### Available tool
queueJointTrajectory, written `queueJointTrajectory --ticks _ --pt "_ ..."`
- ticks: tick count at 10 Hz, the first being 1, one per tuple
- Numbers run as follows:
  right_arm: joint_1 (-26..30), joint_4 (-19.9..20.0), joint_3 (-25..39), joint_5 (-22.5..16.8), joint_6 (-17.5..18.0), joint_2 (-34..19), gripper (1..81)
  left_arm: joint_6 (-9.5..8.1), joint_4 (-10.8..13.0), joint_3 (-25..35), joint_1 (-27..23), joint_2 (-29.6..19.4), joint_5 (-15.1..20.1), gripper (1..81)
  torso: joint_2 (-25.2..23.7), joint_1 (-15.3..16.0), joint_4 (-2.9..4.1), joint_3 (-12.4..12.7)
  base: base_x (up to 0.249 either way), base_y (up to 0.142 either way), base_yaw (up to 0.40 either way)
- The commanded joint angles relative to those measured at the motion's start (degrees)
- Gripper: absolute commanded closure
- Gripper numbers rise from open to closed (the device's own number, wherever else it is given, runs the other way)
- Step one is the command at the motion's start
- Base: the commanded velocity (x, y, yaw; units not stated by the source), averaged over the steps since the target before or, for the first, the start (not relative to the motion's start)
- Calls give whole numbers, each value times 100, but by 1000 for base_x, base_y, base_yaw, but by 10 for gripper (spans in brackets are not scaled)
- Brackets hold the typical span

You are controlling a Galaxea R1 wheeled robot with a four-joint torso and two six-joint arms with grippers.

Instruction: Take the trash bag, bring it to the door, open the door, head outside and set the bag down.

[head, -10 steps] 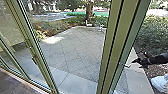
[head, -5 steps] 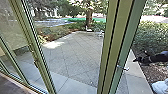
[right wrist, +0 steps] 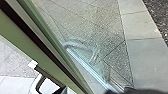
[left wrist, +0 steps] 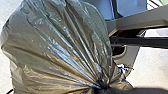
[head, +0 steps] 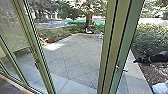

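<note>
My right gripper [head: 140,60] reaches in dark from the right edge of the head view, over the planting bed, to the right of the door handle [head: 121,68] and a little higher, apart from it. The handle sits on the green frame of the glass door [head: 128,47]. In the right wrist view the door's green frame [right wrist: 53,53] runs diagonally beside the glass. The trash bag [left wrist: 57,47], grey-brown and shiny, looms large in the left wrist view, its neck bunched tightly at my left gripper [left wrist: 100,88], which is shut on it.
Another green frame with glass [head: 33,47] stands at the left. Beyond the doors lies the paved yard [head: 75,55], bordered by bushes [head: 150,37] and a tree trunk [head: 89,20]. A pale strip of paving [head: 133,67] edges the bed.
The head view has shifted, showing the yard slightly lower. Against the door handle, my right gripper has moved a little higher.
</note>
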Motion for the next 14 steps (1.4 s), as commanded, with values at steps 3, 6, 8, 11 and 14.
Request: queueJointTrajectory --ticks 3,6,8,11,14 --pt "992 -1168 -446 34 -444 -122 10 26 -51 38 -94 52 474 811 0 2 -256 246 0 0 0" --pt "1133 -1423 -471 -27 -540 -87 10 26 -60 47 -103 79 474 811 0 2 -520 501 0 0 0" --pt "1081 -1669 -532 -72 -549 -51 10 17 -69 47 -103 96 474 811 -2 -2 -467 415 0 0 0" --pt "887 -2066 -885 -54 -549 37 10 17 -69 47 -111 123 474 811 -4 -6 -480 429 0 0 0" --pt "763 -2566 -1324 7 -549 204 10 9 -78 38 -111 123 492 811 -4 -9 -480 431 0 0 0"
